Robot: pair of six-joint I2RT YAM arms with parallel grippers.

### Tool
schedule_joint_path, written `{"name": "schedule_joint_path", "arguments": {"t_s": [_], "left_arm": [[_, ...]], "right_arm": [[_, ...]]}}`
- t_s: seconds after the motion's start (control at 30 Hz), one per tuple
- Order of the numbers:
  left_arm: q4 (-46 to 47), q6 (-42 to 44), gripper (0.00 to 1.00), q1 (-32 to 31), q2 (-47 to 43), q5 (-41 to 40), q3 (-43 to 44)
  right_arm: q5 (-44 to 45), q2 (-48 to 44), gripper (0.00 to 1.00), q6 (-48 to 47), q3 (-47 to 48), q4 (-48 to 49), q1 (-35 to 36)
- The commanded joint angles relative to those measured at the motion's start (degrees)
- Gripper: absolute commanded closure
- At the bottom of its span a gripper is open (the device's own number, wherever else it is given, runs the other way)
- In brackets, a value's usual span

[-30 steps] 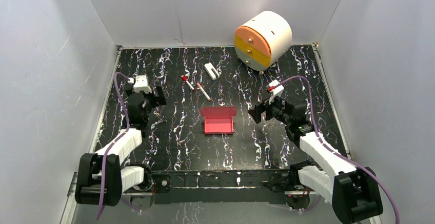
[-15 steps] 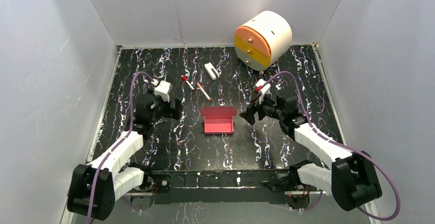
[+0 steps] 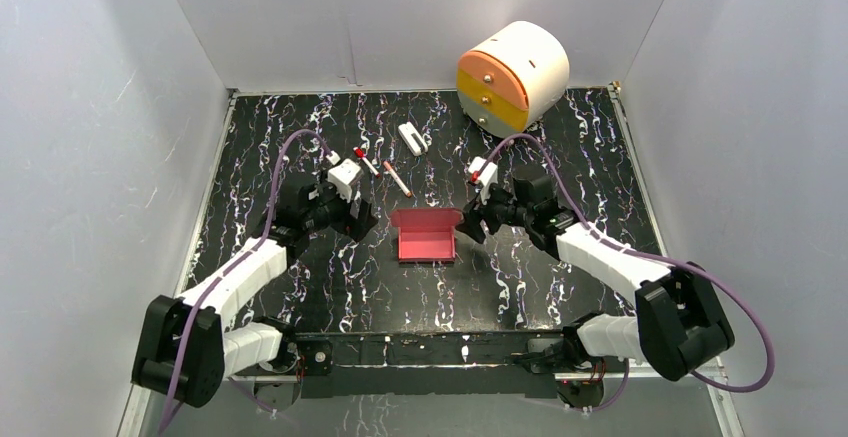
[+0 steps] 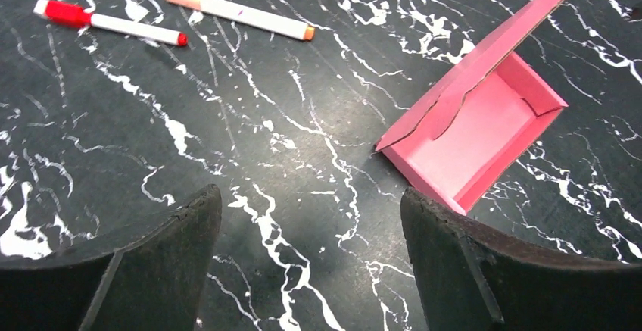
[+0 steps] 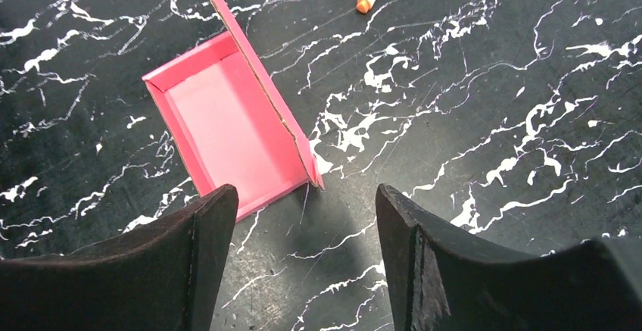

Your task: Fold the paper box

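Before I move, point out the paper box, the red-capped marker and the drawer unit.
paper box (image 3: 427, 245): top external view, tray floor.
red-capped marker (image 4: 113, 24): left wrist view, white barrel.
drawer unit (image 3: 535, 52): top external view, white shell.

I see the paper box (image 4: 484, 130) as thin matt pink card, slightly ragged at 1 edge. The table (image 4: 227, 119) looks smooth and faintly glossy, black with white marbling. The left gripper (image 4: 309, 202) has matt, grainy black fingers (image 4: 159, 270).
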Motion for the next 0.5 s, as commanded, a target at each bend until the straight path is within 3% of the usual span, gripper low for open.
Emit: {"name": "schedule_joint_path", "arguments": {"t_s": [0.0,0.2,0.47], "left_arm": [[-2.3,1.9,0.17,-0.89,2.39,5.62,3.89],[-5.12,2.79,0.23,-1.9,7.24,8.48,8.05],[-6.05,3.81,0.26,-2.56,8.0,8.46,8.19]], "right_arm": [[0.95,2.27,0.27,-2.88,3.69,-0.92,0.75],[1.05,4.26,0.39,-4.22,5.64,-1.95,1.63],[1.64,4.89,0.41,-4.81,6.36,-2.54,2.68]]}}
